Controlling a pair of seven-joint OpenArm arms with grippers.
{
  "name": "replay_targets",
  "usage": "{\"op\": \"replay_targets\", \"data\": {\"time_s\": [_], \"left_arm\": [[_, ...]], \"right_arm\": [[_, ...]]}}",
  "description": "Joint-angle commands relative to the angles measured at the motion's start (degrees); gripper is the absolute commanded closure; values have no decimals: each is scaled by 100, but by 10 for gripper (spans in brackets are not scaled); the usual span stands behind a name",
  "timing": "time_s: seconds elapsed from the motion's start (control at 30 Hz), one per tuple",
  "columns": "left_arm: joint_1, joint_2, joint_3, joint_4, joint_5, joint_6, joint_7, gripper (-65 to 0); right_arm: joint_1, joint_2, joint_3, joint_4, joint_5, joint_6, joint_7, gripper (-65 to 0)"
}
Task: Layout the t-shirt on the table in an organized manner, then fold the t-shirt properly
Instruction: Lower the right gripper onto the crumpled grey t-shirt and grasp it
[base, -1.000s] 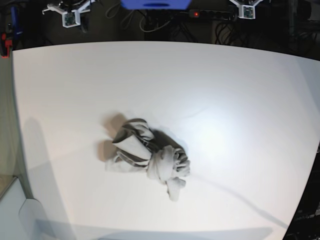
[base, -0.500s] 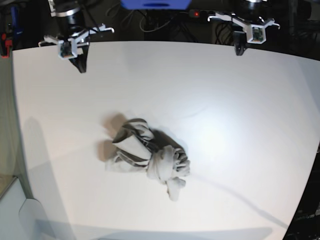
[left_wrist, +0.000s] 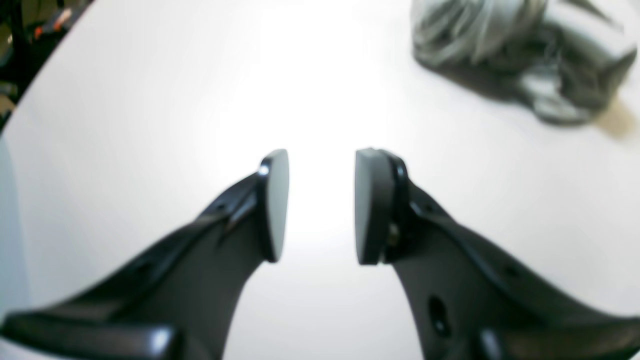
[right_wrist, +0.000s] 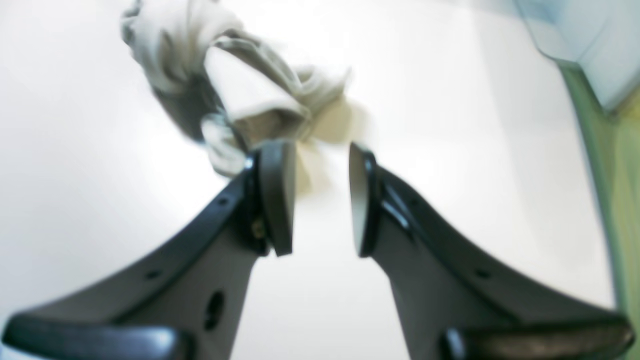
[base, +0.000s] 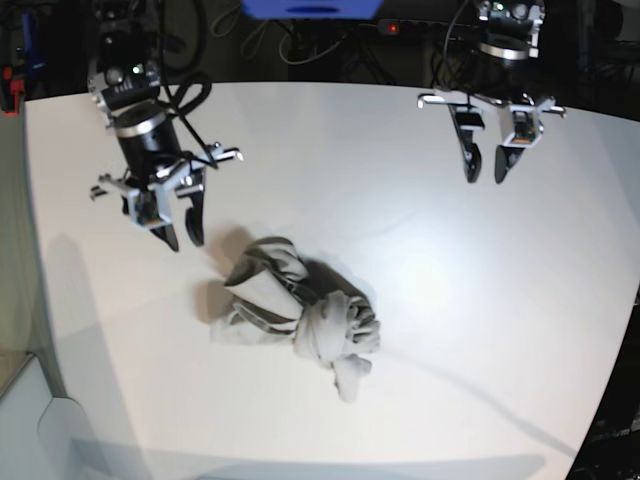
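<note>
While the t-shirt (base: 295, 312) lies crumpled in a tight, twisted bundle near the middle of the table (base: 420, 300), both arms hang above the white top with nothing in their grasp. The bundle is a knot of grey-beige folds, one rolled end poking out toward the table's near edge, and its shadow falls on the side facing the right arm.

The right gripper (base: 182, 238) hovers just beside the shirt, on the side toward the table's far left corner as the base view shows it. Its two dark fingers point down and stand apart with a clear gap between them. From its own wrist camera, the right gripper (right_wrist: 320, 200) has the shirt (right_wrist: 225, 85) just beyond the fingertips, the cloth blurred but clearly not between the pads; white tabletop shows through the gap.

The left gripper (base: 486, 170) hangs well apart from the shirt, over the far right part of the table. Its fingers also point down and are parted. From its wrist camera the left gripper (left_wrist: 320, 205) frames only bare table (left_wrist: 150, 100) between the pads, and the shirt (left_wrist: 520, 55) sits off in the upper right corner of that view, out of reach.

Beyond the table's far edge, dark cables and a blue box (base: 310, 8) are visible.
</note>
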Motion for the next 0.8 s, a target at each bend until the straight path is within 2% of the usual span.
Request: {"op": "replay_targets", "data": {"time_s": [0.0, 0.13, 0.23, 0.57, 0.77], "left_arm": [[-56, -7, -5, 86, -6, 30, -145, -213], [-452, 2, -5, 113, -6, 30, 594, -213], [-575, 2, -23, 113, -15, 30, 840, -213], [-786, 2, -41, 104, -15, 30, 875, -213], [-812, -7, -41, 95, -15, 30, 875, -213]], "right_arm": [[251, 13, -103, 67, 23, 224, -122, -197], [1175, 30, -314, -73, 23, 795, -1274, -198], [1676, 21, -437, -319, 23, 1199, -1810, -198], [2511, 48, -1026, -1919, 23, 1199, -1880, -198], [2722, 30, -1026, -2130, 23, 1199, -1871, -198]]}}
